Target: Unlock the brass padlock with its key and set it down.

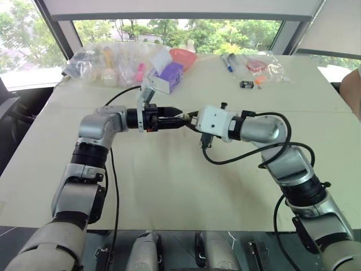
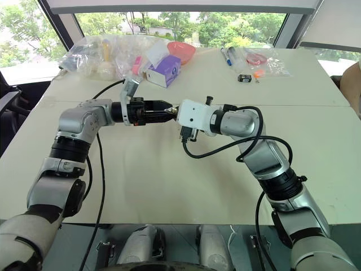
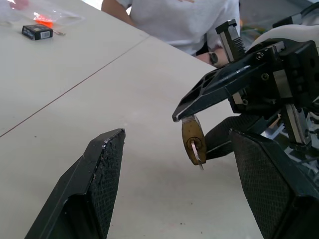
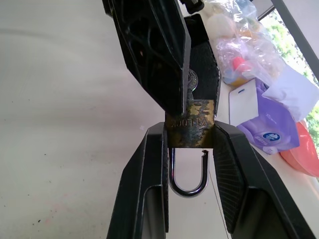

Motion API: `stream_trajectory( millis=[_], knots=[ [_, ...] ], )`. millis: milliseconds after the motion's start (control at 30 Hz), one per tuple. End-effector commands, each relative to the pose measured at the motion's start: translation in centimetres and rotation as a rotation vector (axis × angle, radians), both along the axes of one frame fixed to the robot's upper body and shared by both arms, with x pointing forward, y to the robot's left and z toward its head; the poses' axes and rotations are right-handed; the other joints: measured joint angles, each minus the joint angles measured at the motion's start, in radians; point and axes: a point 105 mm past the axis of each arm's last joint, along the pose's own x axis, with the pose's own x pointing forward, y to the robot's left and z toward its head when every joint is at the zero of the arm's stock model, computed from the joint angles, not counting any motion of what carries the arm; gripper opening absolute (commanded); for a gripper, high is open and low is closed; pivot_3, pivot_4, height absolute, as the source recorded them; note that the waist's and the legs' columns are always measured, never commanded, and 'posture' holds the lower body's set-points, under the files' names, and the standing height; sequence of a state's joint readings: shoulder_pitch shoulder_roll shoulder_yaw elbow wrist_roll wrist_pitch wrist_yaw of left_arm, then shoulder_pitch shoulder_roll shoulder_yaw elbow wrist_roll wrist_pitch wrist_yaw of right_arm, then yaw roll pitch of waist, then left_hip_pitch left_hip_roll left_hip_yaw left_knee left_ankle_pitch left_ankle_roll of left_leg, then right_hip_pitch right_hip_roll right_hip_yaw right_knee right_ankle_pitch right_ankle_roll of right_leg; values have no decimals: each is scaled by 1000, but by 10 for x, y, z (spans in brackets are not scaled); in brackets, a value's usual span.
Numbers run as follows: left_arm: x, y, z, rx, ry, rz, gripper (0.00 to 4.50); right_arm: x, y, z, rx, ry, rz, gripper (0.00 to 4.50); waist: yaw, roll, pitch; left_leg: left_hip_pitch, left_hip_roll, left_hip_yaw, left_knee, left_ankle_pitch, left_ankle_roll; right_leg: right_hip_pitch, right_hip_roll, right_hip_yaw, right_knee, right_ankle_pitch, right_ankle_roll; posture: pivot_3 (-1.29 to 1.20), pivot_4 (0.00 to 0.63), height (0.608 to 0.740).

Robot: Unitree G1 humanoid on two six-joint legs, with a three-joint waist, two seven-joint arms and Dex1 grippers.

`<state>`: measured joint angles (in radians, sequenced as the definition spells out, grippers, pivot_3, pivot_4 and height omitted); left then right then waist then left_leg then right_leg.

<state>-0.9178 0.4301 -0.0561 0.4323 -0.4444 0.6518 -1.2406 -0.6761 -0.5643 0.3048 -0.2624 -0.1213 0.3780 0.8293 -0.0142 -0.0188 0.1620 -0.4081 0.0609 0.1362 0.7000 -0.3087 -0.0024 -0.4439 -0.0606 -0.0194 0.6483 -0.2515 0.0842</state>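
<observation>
My right gripper (image 1: 191, 119) is shut on the brass padlock (image 4: 189, 130), squeezing its body between both fingers above the middle of the table (image 1: 169, 186). The silvery shackle (image 4: 188, 185) hangs sprung open on one side. The key (image 3: 196, 151) sits in the keyhole at the lock's other end. My left gripper (image 3: 174, 144) faces the lock from the opposite side, level with it. It is open, its fingers (image 3: 99, 164) standing on either side of the key without pinching it.
At the table's far edge lie clear plastic bags (image 1: 107, 59), a purple box (image 1: 169, 76), a red bowl (image 1: 183, 56), markers (image 1: 227, 62) and a small black-and-white block (image 1: 246, 84). A person in a white shirt (image 3: 189, 20) sits at the right side.
</observation>
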Motion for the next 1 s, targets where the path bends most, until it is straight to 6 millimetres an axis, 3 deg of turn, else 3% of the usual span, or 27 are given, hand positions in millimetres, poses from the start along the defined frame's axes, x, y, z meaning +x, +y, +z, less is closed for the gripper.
stream_trajectory(
  millis=[33, 167, 233, 300, 433, 733, 767, 800, 933, 967, 1000],
  knots=[
    [-3, 1, 14, -16, -45, -13, 3448, -4, 3, 13, 10, -64, 17, 673, 1, 0, 0, 0, 0, 0, 0, 0, 0, 0, 0, 0, 0, 0, 0, 0, 150, 734],
    [-3, -5, 13, -20, -38, -25, 3448, -6, 7, 14, 12, -67, 32, 673, 3, 0, 0, 0, 0, 0, 0, 0, 0, 0, 0, 0, 0, 0, 0, 0, 150, 734],
    [-3, -8, 10, -14, -33, -31, 2944, -7, 8, 15, 11, -71, 38, 673, 3, 0, 0, 0, 0, 0, 0, 0, 0, 0, 0, 0, 0, 0, 0, 0, 150, 734],
    [-3, -10, 7, -11, -27, -33, 2215, -8, 10, 15, 10, -74, 44, 673, 2, 0, 0, 0, 0, 0, 0, 0, 0, 0, 0, 0, 0, 0, 0, 0, 150, 734],
    [-2, -16, 5, -9, -24, -43, 123, -12, 13, 15, 9, -75, 57, 673, 2, 0, 0, 0, 0, 0, 0, 0, 0, 0, 0, 0, 0, 0, 0, 0, 150, 734],
    [-1, -18, 5, -9, -27, -40, 23, -14, 12, 15, 10, -67, 51, 673, 2, 0, 0, 0, 0, 0, 0, 0, 0, 0, 0, 0, 0, 0, 0, 0, 150, 734],
    [-1, -17, 6, -19, -22, -37, 0, -14, 11, 14, 12, -60, 48, 1702, 2, 0, 0, 0, 0, 0, 0, 0, 0, 0, 0, 0, 0, 0, 0, 0, 150, 734],
    [-1, -16, 7, -29, -18, -33, 0, -14, 11, 14, 12, -54, 45, 2023, 2, 0, 0, 0, 0, 0, 0, 0, 0, 0, 0, 0, 0, 0, 0, 0, 150, 734],
    [0, -6, 13, -84, -2, -6, 0, -9, -2, 12, 8, -49, -27, 4082, 2, 0, 0, 0, 0, 0, 0, 0, 0, 0, 0, 0, 0, 0, 0, 0, 150, 734],
    [1, -3, 14, -92, -11, 5, 0, -9, -6, 11, 12, -31, -44, 4461, 3, 0, 0, 0, 0, 0, 0, 0, 0, 0, 0, 0, 0, 0, 0, 0, 150, 734],
    [1, 1, 15, -99, -21, 21, 0, -12, -11, 10, 62, 21, -66, 4461, 3, 0, 0, 0, 0, 0, 0, 0, 0, 0, 0, 0, 0, 0, 0, 0, 150, 734]
  ],
)
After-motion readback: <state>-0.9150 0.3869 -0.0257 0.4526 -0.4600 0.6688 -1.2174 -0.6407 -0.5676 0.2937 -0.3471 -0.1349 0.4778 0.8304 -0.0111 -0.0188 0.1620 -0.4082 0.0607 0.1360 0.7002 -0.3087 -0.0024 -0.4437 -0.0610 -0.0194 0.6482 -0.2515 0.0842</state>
